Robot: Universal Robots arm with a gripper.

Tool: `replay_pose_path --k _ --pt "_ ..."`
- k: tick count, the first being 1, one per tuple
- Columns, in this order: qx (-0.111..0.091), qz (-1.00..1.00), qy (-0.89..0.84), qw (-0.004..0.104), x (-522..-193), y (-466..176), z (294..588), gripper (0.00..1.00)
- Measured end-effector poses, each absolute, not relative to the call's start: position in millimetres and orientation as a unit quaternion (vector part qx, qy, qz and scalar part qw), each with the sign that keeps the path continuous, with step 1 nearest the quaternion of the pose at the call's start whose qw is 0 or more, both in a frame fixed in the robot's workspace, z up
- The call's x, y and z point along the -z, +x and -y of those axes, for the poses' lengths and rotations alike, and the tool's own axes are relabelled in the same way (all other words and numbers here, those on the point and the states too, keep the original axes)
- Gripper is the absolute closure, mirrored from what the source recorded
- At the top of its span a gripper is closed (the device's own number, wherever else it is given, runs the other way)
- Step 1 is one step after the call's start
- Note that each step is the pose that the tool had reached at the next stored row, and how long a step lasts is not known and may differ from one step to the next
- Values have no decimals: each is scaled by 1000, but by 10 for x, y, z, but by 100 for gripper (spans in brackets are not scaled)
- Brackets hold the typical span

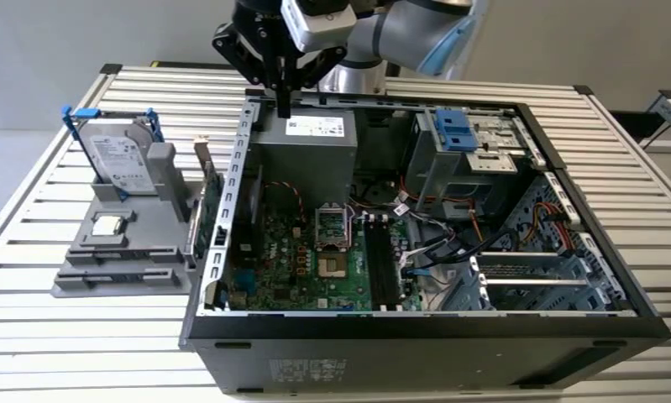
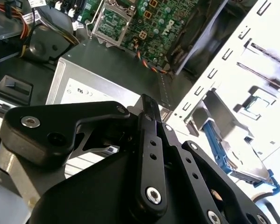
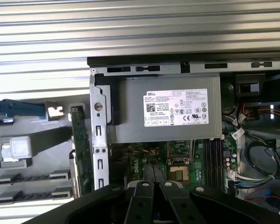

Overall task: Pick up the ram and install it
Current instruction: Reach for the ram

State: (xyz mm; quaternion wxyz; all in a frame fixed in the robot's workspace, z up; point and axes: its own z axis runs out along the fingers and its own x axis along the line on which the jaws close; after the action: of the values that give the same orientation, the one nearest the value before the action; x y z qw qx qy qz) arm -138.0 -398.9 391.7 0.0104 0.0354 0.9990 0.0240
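Black gripper [image 1: 281, 107] hanging high, tips pointing down, over the far rim of the open computer case [image 1: 425, 326]. Linkage bars matte black, studded with screws, folded inward. Fingertips [image 2: 149, 106] pressed flat together into one thin dark blade, no gap seen in both wrist views. Pinching something thin or nothing at all: cannot tell.

Straight below gripper: power supply [image 1: 307, 155], plain grey sheet-metal box with a white label on its upper face.

Lower and nearer than gripper in the exterior view: green motherboard [image 1: 296, 264], crowded with small parts. Square metal-framed processor socket [image 1: 331, 228]. Two long black plastic memory slots [image 1: 380, 262] side by side, pale latches at the ends.

Ram: cannot tell where it sits. Slots too dark to read, fingertips seen edge-on.

To the exterior view's left of gripper and well below it, on the bench [image 1: 604, 143] of ribbed aluminium slats: grey moulded fixture [image 1: 111, 281], blocky, with long grooves. Upright hard drive [image 1: 123, 159] on it, silver-faced, in a blue frame. Long green expansion card [image 1: 214, 222] standing on edge just beside the case's perforated metal wall.
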Motion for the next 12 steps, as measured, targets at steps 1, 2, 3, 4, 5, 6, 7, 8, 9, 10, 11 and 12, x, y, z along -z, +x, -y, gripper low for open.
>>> replay_pose_path --k 1,2,3,4,5,6,7,8,9,10,11,12 --pt "-24 -999 35 10 -3917 -1385 3989 100" --pt "-24 -999 35 10 -3917 -1392 3989 100" --pt "-24 -999 35 10 -3917 -1398 3989 100" --pt "-24 -999 35 10 -3917 -1403 3989 100" --pt "-24 -999 35 10 -3917 -1408 3988 100" --pt "-24 -999 35 10 -3917 -1412 3988 100" --pt "-24 -999 35 10 -3917 -1414 3988 100" --pt "-24 -999 35 10 -3916 -1417 3989 100" --pt "-24 -999 35 10 -3916 -1419 3989 100" --pt "-24 -999 35 10 -3916 -1422 3989 100" --pt "-24 -999 35 10 -3917 -1426 3989 100" --pt "-24 -999 35 10 -3916 -1428 3989 100"
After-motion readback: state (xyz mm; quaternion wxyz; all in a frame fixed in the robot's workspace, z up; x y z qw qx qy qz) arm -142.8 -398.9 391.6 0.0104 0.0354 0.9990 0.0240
